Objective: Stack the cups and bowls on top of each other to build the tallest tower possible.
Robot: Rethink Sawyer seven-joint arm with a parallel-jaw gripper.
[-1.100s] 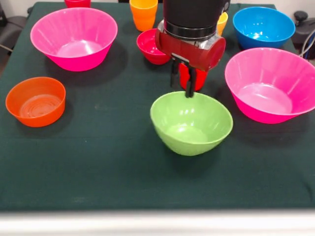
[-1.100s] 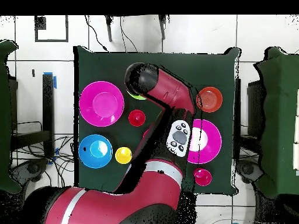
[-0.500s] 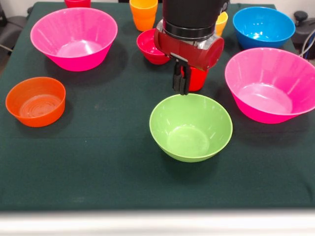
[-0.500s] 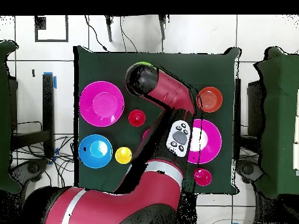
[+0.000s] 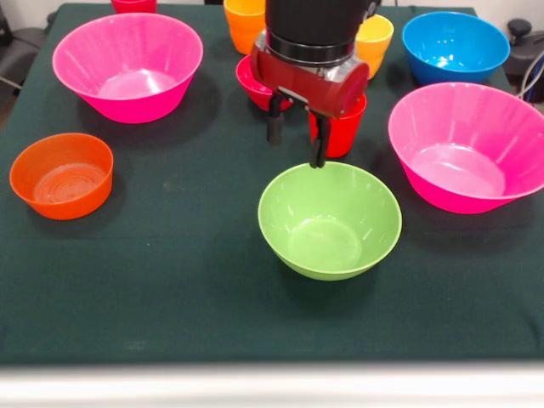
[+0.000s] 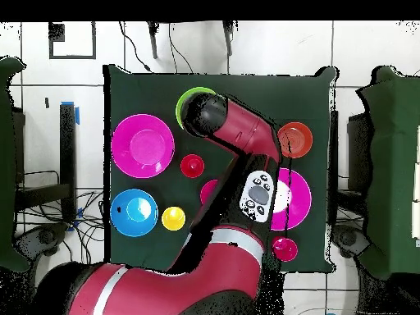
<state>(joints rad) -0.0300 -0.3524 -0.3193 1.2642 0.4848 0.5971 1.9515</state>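
Note:
My gripper (image 5: 297, 140) is open and hangs just over the far rim of the lime-green bowl (image 5: 330, 221). One fingertip (image 5: 319, 151) is close to that rim. The bowl stands upright and empty mid-table; overhead only its edge (image 6: 190, 96) shows past the arm. A red cup (image 5: 347, 127) stands right behind the gripper, beside a small crimson bowl (image 5: 252, 81). Orange cup (image 5: 245, 21) and yellow cup (image 5: 374, 38) stand at the far side. No tower is in view.
Two hot-pink bowls (image 5: 127, 64) (image 5: 467, 144) flank the middle, with a blue bowl (image 5: 455, 47) at the far right and a small orange bowl (image 5: 61, 174) at the left. Another red vessel (image 5: 133, 4) sits at the top edge. The arm (image 6: 238, 135) covers mid-table overhead.
The gripper was shut on the green bowl's far rim; it has opened and let go. The bowl, tilted before, now sits level. The gripper head shifted slightly left.

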